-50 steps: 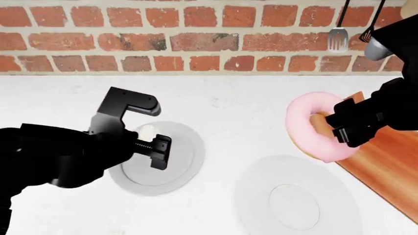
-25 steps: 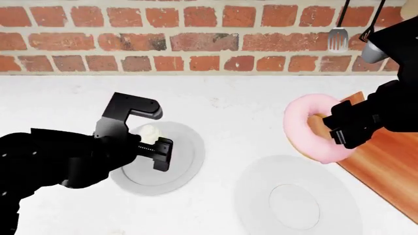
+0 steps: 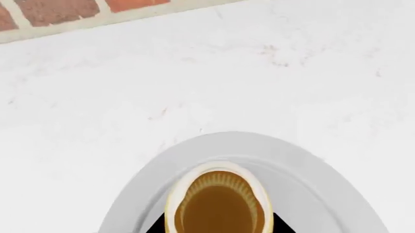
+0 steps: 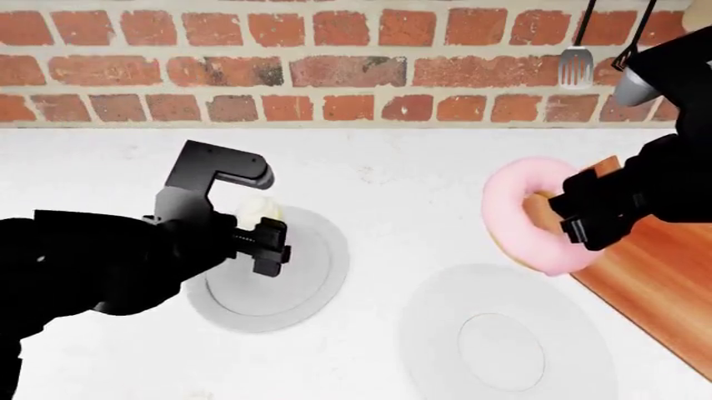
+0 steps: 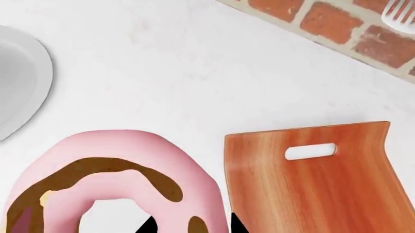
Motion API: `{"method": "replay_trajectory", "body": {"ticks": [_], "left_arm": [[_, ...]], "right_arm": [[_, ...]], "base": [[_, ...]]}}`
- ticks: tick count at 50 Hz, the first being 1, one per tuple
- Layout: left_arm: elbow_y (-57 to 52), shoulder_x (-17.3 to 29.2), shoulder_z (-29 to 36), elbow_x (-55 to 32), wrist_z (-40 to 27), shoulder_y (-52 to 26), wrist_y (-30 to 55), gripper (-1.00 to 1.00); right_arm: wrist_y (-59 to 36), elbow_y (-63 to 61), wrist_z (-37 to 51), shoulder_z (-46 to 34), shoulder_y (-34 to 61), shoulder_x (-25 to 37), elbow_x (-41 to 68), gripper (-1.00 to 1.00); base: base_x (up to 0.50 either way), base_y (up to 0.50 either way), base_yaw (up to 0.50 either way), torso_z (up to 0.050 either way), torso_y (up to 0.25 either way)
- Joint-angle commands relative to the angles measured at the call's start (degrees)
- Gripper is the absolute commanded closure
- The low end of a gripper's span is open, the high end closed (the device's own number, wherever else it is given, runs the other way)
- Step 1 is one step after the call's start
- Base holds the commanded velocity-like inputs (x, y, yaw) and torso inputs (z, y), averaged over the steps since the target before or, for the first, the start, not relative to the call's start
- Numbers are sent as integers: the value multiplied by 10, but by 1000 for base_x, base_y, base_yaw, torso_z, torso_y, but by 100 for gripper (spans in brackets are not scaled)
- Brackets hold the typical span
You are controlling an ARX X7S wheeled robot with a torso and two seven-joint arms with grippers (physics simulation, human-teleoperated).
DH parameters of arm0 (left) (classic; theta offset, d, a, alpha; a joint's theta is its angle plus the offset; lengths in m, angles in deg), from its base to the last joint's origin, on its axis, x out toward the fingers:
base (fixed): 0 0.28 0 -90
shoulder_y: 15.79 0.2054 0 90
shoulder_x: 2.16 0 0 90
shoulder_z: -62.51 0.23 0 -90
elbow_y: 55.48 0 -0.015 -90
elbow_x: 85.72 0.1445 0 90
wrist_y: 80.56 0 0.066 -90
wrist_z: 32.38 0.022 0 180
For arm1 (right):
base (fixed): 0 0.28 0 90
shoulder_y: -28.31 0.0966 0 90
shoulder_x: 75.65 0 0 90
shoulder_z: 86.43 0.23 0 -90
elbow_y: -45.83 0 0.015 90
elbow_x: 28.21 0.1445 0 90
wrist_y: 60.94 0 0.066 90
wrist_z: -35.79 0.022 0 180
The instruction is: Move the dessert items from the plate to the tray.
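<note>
Nearest: empty round grey plate (image 4: 503, 333), right of centre on the white counter (image 4: 389, 179). Left, a second round grey plate (image 4: 306, 279); left black gripper (image 4: 253, 218) over it, small yellow cupcake with white frosting (image 4: 258, 208) between its fingers; can't tell if clamped. Right black gripper (image 4: 584, 218) grips the big pink-iced ring donut (image 4: 523, 212), held on edge beside the orange-brown wooden tray's (image 4: 656, 267) left edge. Farthest: brick wall (image 4: 333, 58), hanging metal spatula (image 4: 575, 62).
</note>
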Motion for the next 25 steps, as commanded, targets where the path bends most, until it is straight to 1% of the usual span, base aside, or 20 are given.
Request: {"method": "replay_trajectory", "body": {"ticks": [1, 7, 13, 19, 25], "left_arm": [[-24, 14, -25, -40, -33, -40, 7, 100], [-32, 27, -38, -112, -86, -107, 45, 100], [-27, 27, -38, -167, -131, -165, 68, 100], [-21, 21, -37, -184, -143, -194, 72, 100], [-17, 19, -36, -182, -139, -205, 73, 100]], "right_arm": [[4, -1, -3, 9, 15, -1, -13, 100], [-2, 8, 4, 18, 42, -2, -8, 100], [-19, 20, 10, 22, 75, -7, -5, 100], [-28, 26, 16, 23, 94, -6, 0, 100], [-28, 25, 17, 24, 102, -5, 0, 100]], "base": [[0, 0, 0, 0, 0], [0, 0, 0, 0, 0], [0, 0, 0, 0, 0], [-21, -149, 0, 0, 0], [-98, -287, 0, 0, 0]]}}
